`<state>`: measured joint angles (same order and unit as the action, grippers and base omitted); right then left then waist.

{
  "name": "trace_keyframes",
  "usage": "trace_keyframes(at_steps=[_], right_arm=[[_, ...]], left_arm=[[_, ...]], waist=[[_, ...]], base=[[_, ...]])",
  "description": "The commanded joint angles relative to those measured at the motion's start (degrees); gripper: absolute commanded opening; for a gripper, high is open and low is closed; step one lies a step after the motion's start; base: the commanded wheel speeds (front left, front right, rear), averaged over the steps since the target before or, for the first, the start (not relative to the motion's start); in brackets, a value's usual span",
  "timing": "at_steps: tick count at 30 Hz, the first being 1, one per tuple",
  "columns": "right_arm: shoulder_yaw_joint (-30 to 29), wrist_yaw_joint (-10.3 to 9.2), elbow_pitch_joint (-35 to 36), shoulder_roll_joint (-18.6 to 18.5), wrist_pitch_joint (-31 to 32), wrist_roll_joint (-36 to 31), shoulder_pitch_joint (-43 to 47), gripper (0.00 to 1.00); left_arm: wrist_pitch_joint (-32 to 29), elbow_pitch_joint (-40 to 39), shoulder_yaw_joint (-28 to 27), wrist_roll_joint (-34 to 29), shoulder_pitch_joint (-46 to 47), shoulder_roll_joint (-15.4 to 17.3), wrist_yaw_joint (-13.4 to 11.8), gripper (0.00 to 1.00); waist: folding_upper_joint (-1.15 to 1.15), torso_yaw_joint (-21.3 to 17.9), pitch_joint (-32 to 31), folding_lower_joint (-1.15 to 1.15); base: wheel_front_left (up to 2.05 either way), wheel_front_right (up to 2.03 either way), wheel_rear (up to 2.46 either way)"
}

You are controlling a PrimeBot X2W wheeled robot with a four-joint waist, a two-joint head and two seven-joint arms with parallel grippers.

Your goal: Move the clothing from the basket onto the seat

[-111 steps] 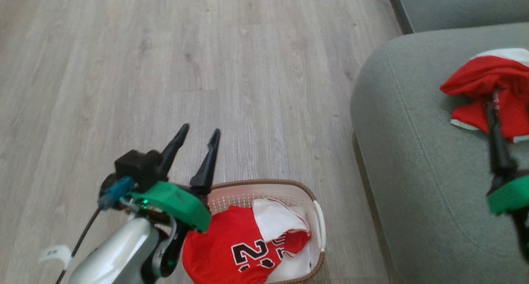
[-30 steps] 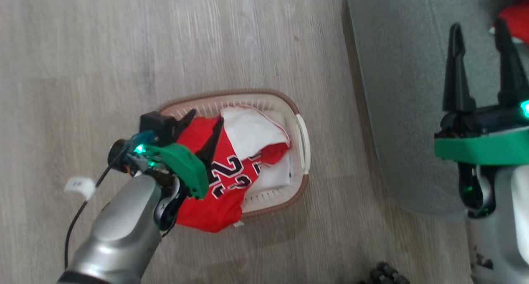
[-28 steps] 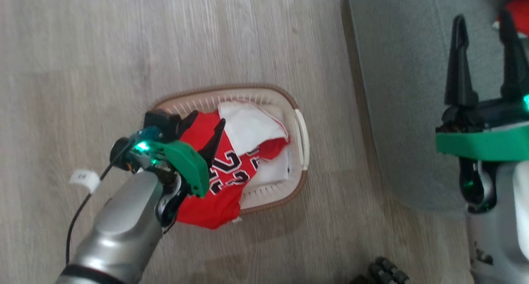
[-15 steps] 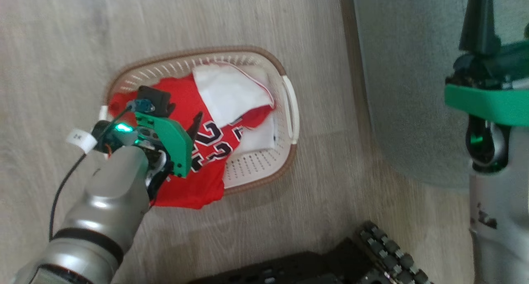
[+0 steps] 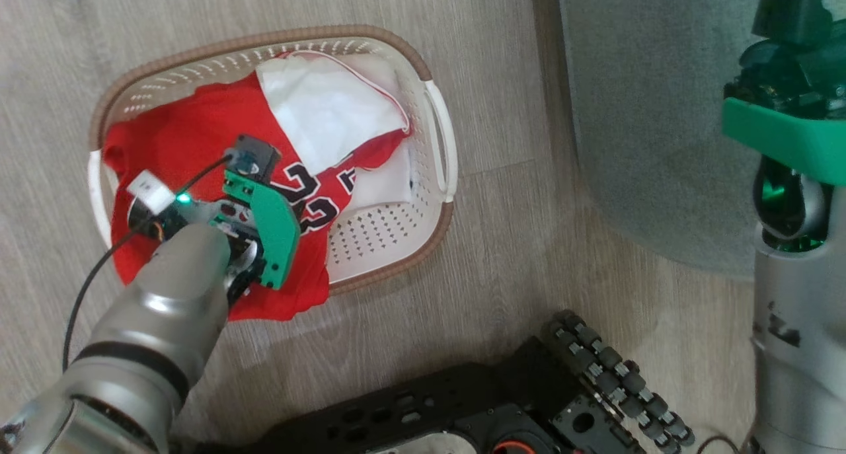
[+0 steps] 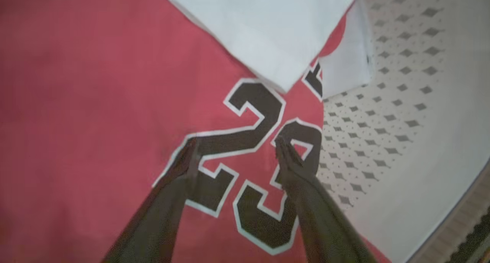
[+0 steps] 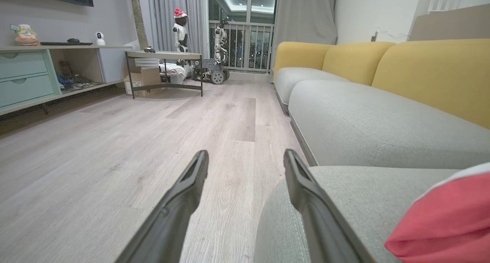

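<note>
Left gripper [image 6: 236,142] spread, empty; red jersey's [image 6: 95,102] 23 directly ahead, in basket [image 5: 370,229]. Right gripper [image 7: 245,154] spread, empty; seat [image 7: 344,186] beneath.

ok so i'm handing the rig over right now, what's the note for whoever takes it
Left gripper: open, down in the basket, tips at the black number on the red jersey; nothing gripped.
Right gripper: open, empty, at the seat edge.
Done: one red garment lies on the seat.
Left: grip the jersey, which hangs over the basket's rim, and carry it to the seat.
</note>
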<state>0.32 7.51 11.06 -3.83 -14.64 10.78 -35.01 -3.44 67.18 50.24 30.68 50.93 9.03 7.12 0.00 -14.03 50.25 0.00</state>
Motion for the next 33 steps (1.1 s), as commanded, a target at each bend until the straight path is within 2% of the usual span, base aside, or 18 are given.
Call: trace_keyframes(at_steps=[1,12,16,17,18,19,27,33], right_arm=[[0.9,-0.02,2.5,0.8,-0.3,-0.3,-0.1,1.00],[1.1,-0.02,3.3,0.9,-0.3,1.2,-0.7,1.00],[0.9,-0.02,3.3,0.9,-0.3,1.5,-0.9,1.00],[0.8,-0.02,3.2,0.9,-0.4,1.5,-0.9,1.00],[0.8,-0.02,3.2,0.9,-0.4,1.5,-0.9,1.00],[0.8,-0.02,3.2,0.9,-0.4,1.5,-1.0,1.00],[0.8,-0.02,2.5,0.9,-0.4,1.7,-1.0,1.00],[0.7,-0.02,1.6,0.9,-0.4,1.6,-0.6,1.00]], left_arm=[[-2.7,0.9,0.7,0.2,0.5,1.0,0.4,1.00],[-10.6,4.0,5.8,-0.4,4.4,1.6,0.4,1.00],[-10.7,3.5,6.7,0.8,4.5,1.7,0.4,1.00],[-10.4,3.2,6.9,1.2,4.4,1.7,0.4,0.73],[-9.9,2.8,7.1,1.5,4.5,1.7,0.4,0.31],[-9.5,2.6,7.3,1.8,4.5,1.8,0.4,0.00],[-8.5,0.9,9.5,4.8,4.3,2.0,0.4,0.00],[-6.2,-0.6,10.9,7.5,3.4,1.5,0.4,0.00]], waist=[[0.00,-0.5,1.0,0.00],[0.00,-1.6,4.5,0.00],[0.00,-1.7,4.6,0.00],[0.00,-1.7,4.5,0.00],[0.00,-1.7,4.4,0.00],[0.00,-1.7,4.3,0.00],[0.00,-1.2,2.6,0.00],[0.00,-0.4,-1.0,0.00]], base=[[0.00,0.00,0.00],[0.00,0.00,0.00],[0.00,0.00,0.00],[0.00,0.00,0.00],[0.00,0.00,0.00],[0.00,0.00,0.00],[0.00,0.00,0.00],[0.00,0.00,0.00]])
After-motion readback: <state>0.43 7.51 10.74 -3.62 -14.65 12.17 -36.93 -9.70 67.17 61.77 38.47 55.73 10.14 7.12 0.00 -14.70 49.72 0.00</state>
